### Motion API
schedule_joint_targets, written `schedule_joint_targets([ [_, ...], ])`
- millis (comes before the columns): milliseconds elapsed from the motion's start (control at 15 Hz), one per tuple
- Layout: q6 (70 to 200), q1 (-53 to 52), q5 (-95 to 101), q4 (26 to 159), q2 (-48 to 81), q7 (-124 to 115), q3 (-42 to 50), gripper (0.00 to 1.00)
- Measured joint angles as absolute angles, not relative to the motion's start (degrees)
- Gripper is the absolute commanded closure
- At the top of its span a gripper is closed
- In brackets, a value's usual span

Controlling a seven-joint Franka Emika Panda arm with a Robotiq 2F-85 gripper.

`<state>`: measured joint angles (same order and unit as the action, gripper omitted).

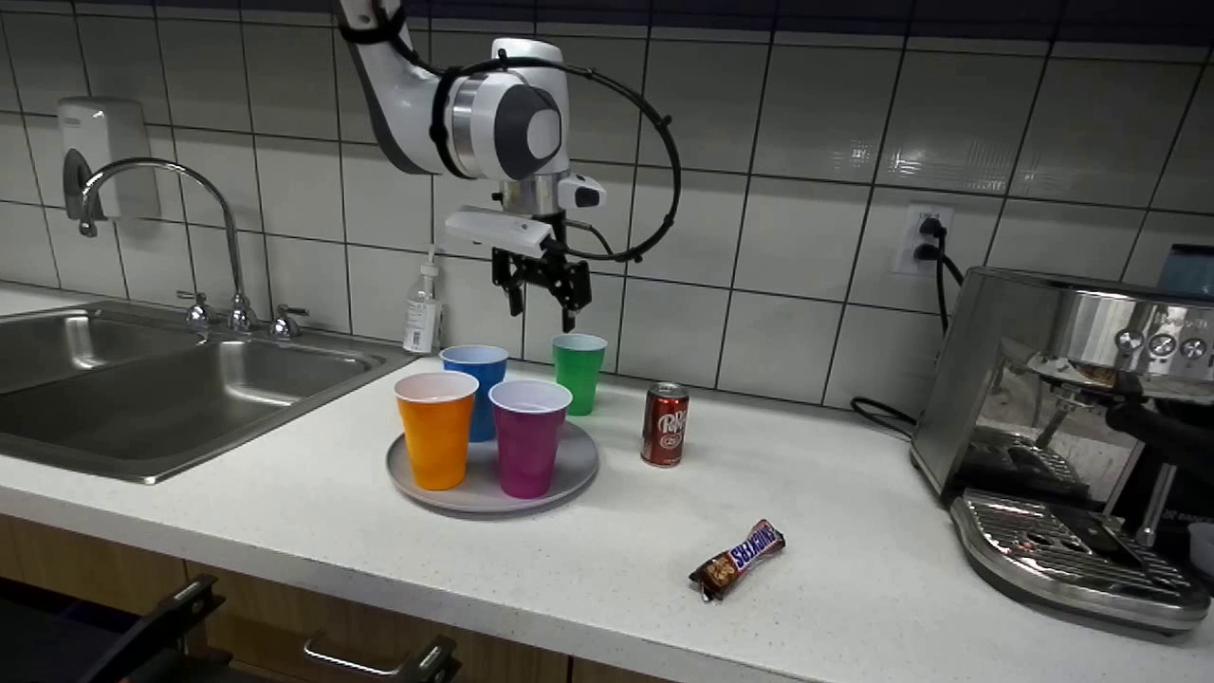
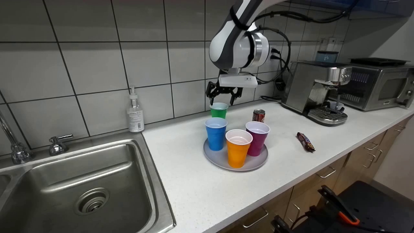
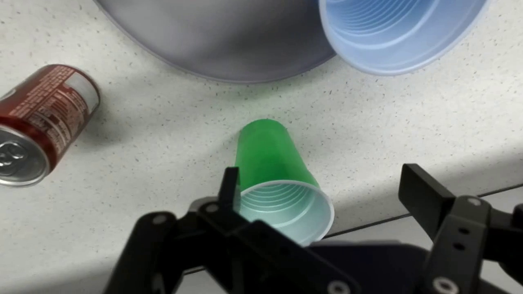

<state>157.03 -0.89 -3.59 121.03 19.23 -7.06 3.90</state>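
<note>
Hand (image 1: 542, 315) is spread wide, holding nothing. Green cup (image 1: 578, 379) stands upright on the table (image 1: 816, 465) just below, between plate (image 1: 579, 462) and wall (image 1: 778, 351), can't really tell if it's centred though.

The arm (image 1: 474, 123) bends over, its gripper (image 1: 542, 316) pointing down, fingers (image 3: 425, 200) well apart.

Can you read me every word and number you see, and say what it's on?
"SNICKERS": on the candy bar.
"Dr P…", it seems: on the red can; the rest is unclear.
Fine print on the red can, wrist view: too small and blurred to read.
Print on the pump bottle: too small.
Marks on the coffee machine, microwave and blue container: too small.
</note>
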Motion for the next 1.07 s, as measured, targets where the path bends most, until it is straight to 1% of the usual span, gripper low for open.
schedule_joint_targets([
  [533,154.2,3.4,-4.5,112.8,25.7,1.0,1.9,0.0],
  [1067,151.4,4.7,-4.7,105.7,30.6,4.6,-0.6,0.0],
])
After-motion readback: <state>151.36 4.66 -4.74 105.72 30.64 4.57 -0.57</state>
